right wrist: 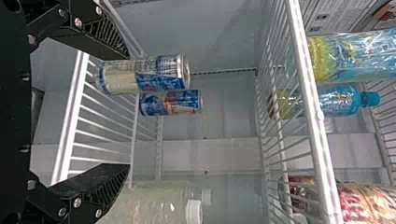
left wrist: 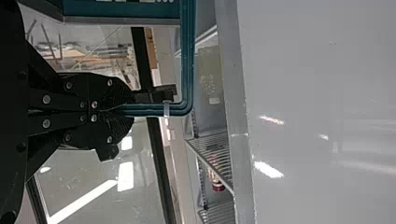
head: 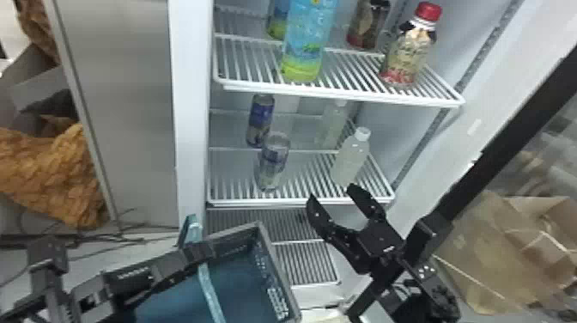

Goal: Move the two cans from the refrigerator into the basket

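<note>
Both cans are in the refrigerator, upright on the lower wire shelf [head: 300, 201]: the front can [head: 274, 163] sits near the shelf's front edge, and the rear can [head: 260, 120] is behind it, a bit further left. Over on the right of that same shelf there's a front clear bottle [head: 352, 156] with a white cap and a rear clear bottle [head: 332, 124] behind it.

The upper wire shelf [head: 343, 96] is pretty much a lid over all that. It's carrying a blue-green bottle [head: 305, 38] and a red-capped bottle [head: 410, 51], with more bottles further back.

As for room, there's a decent open gap between the cans and the clear bottles, plus some air between the can tops and the upper shelf. The white refrigerator frame [head: 193, 129] boxes in the left side.

The right end effector [head: 332, 191] is spread wide just outside the lower shelf, close to the front clear bottle. The left end effector [head: 199, 253] is clamped on the teal basket handle [left wrist: 154, 110], and the basket [head: 253, 257] hangs tilted in front of the refrigerator, its rim below the lower shelf's front edge.
</note>
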Action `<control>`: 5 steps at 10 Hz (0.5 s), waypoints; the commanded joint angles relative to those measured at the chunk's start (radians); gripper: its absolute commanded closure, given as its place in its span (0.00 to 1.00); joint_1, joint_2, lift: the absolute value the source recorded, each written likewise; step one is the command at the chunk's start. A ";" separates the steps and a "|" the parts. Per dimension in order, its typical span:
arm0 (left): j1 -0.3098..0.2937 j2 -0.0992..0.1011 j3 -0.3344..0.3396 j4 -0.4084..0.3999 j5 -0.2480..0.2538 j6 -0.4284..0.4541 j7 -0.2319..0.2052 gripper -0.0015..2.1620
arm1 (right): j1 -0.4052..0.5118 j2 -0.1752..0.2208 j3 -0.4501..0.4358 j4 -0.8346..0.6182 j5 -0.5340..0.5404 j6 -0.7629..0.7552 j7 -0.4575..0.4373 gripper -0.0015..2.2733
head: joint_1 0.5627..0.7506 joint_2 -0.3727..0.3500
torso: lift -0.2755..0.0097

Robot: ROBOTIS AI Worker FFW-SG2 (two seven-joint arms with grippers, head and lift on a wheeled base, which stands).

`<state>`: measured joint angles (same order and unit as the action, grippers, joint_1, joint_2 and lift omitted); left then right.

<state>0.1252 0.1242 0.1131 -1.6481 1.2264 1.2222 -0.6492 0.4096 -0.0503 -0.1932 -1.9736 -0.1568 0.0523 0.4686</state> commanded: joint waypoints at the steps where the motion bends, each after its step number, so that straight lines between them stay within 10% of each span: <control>1: 0.000 0.000 0.001 0.000 0.002 0.000 0.000 0.56 | -0.044 -0.006 0.032 0.036 0.001 0.009 -0.004 0.10 | 0.70 0.13 | 0.20; 5: 0.000 -0.002 0.001 0.000 0.002 0.000 0.000 0.56 | -0.157 -0.022 0.111 0.129 0.011 0.019 -0.031 0.10 | 0.70 0.20 | 0.20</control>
<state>0.1251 0.1236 0.1137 -1.6481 1.2285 1.2222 -0.6493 0.2696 -0.0691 -0.0947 -1.8597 -0.1479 0.0684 0.4375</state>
